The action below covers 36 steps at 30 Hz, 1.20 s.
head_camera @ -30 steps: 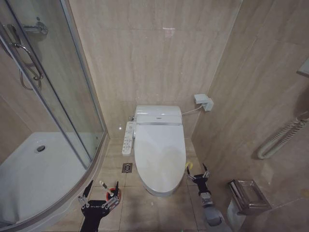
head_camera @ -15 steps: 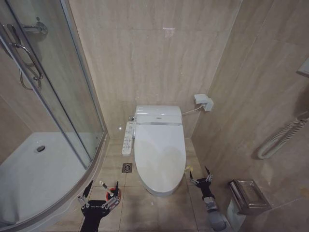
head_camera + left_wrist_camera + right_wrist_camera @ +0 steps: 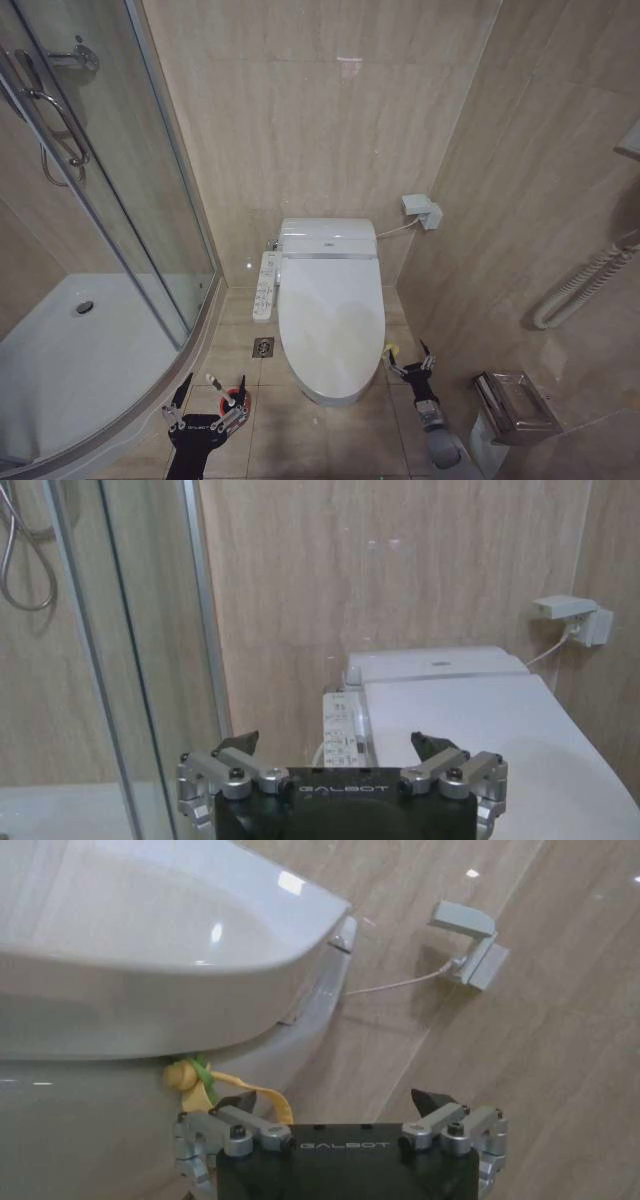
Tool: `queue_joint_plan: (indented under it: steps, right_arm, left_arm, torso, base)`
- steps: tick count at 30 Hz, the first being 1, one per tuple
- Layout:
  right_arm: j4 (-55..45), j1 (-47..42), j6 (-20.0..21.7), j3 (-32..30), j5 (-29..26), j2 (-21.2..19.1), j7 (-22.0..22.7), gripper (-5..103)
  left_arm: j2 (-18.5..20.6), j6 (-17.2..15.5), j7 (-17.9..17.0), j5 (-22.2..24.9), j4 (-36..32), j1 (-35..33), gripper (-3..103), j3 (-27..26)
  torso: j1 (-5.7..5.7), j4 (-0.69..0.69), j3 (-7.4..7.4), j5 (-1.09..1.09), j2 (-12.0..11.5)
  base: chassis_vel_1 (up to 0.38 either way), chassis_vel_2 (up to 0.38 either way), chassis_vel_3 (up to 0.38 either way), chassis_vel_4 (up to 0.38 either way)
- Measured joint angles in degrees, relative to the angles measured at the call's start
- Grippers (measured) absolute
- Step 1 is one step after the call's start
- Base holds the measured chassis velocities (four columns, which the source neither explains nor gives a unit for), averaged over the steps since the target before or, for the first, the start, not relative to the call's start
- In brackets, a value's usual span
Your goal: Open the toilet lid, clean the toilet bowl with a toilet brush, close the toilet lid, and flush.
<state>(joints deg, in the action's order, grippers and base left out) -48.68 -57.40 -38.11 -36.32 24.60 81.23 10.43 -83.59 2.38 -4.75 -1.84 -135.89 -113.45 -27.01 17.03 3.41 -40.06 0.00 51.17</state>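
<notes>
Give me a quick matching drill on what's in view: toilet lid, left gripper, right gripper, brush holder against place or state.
Things:
1. toilet lid
2. left gripper
3. right gripper
4. red brush holder

Place or state:
A. open, low beside the bowl's right front
B. closed flat over the bowl
C. on the floor between shower tray and toilet
D. open, by the shower tray's curb

Pairs: 1-B, 2-D, 3-A, 4-C

The tiled floor point(image 3: 330, 435) carries the toilet bowl point(image 3: 331, 393) and perhaps a red holder point(image 3: 236, 403).
</notes>
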Motion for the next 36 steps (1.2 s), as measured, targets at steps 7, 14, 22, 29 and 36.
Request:
queue_joint_plan:
  steps: [7,14,22,29,36]
  right_arm:
    - [1.23,0.53,-0.29,-0.1,1.05,-0.24,-0.03,100]
    - [0.46,-0.47,-0.52,-0.32,1.11,-0.65,-0.08,100]
    - [1.28,-0.55,-0.59,-0.27,1.38,-0.3,-0.36,100]
    - [2.12,-0.23,-0.6,-0.15,1.99,-0.13,-0.71,100]
    - [2.05,0.17,-0.37,0.1,2.05,-0.01,-1.15,100]
  left_arm:
    - [0.0,0.0,0.0,0.0,0.0,0.0,99,0.0]
    - [0.0,0.0,0.0,0.0,0.0,0.0,99,0.0]
    - [0.0,0.0,0.0,0.0,0.0,0.0,99,0.0]
    - [0.0,0.0,0.0,0.0,0.0,0.0,99,0.0]
    - [0.0,0.0,0.0,0.0,0.0,0.0,99,0.0]
  torso:
    - [0.0,0.0,0.0,0.0,0.0]
    - [0.0,0.01,0.0,-0.01,0.0]
    - [0.0,0.0,0.0,0.0,0.0]
    - [0.0,0.0,0.0,0.0,0.0]
    - [0.0,0.0,0.0,0.0,0.0]
  base:
    - [0.0,0.0,0.0,0.0]
    - [0.0,0.0,0.0,0.0]
    - [0.0,0.0,0.0,0.0]
    - [0.0,0.0,0.0,0.0]
    - [0.0,0.0,0.0,0.0]
